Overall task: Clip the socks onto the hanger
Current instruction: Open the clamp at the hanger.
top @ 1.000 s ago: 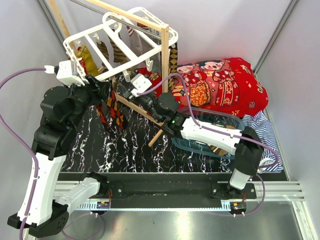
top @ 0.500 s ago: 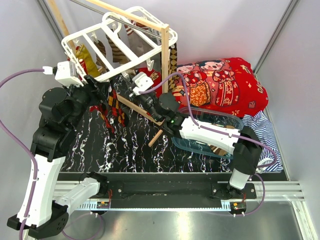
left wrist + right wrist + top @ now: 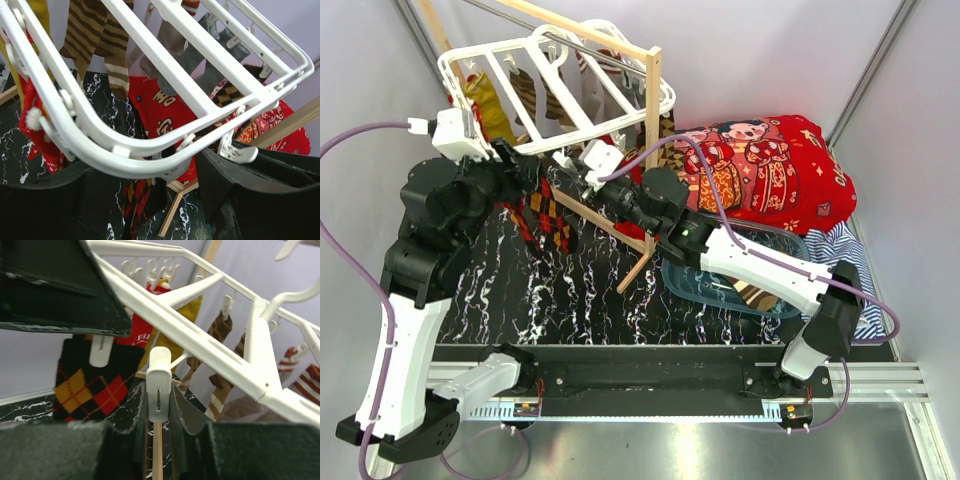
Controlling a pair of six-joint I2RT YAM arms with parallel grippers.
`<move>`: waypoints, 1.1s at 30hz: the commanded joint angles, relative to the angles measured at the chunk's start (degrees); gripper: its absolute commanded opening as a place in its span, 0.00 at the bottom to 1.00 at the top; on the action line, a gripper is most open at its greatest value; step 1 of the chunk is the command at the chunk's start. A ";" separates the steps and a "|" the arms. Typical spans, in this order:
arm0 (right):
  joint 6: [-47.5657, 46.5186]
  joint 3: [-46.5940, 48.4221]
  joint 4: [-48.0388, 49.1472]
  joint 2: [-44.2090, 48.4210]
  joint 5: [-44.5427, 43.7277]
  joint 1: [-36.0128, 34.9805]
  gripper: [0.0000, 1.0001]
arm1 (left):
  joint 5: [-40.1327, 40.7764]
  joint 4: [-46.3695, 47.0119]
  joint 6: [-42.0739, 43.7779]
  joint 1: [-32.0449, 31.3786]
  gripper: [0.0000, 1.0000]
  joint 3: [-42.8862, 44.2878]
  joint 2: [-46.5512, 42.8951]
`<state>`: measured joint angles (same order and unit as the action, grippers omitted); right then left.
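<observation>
The white hanger hangs tilted at the back left, with several socks clipped under it. My left gripper is part open around its near rim, which runs between the two black fingers. A red-black-yellow argyle sock hangs from one clip, just below that corner. Next to it, my right gripper is shut on an empty white clip, a pad pressing on each side. Brown-and-cream striped socks, a mustard sock and a red sock with white marks also hang from the frame.
A bare-wood rack pole stands right behind the hanger, and its slanted bar crosses under my right arm. The red cartoon blanket lies at the back right, beside a blue-white striped cloth. A clear blue tub sits under the right arm.
The left gripper has moved the hanger slightly up and to the left. My right gripper followed it up and left, and its jaws closed on a clip.
</observation>
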<state>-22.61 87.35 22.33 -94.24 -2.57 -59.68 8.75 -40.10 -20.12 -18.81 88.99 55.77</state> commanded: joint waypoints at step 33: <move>1.16 17.59 -20.92 -8.16 18.56 -0.35 0.00 | -17.89 -2.70 1.66 0.09 0.82 4.08 -1.63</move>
<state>-22.83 103.88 3.62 -103.35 11.75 -59.57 -5.06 -43.48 -18.02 -18.59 93.27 52.66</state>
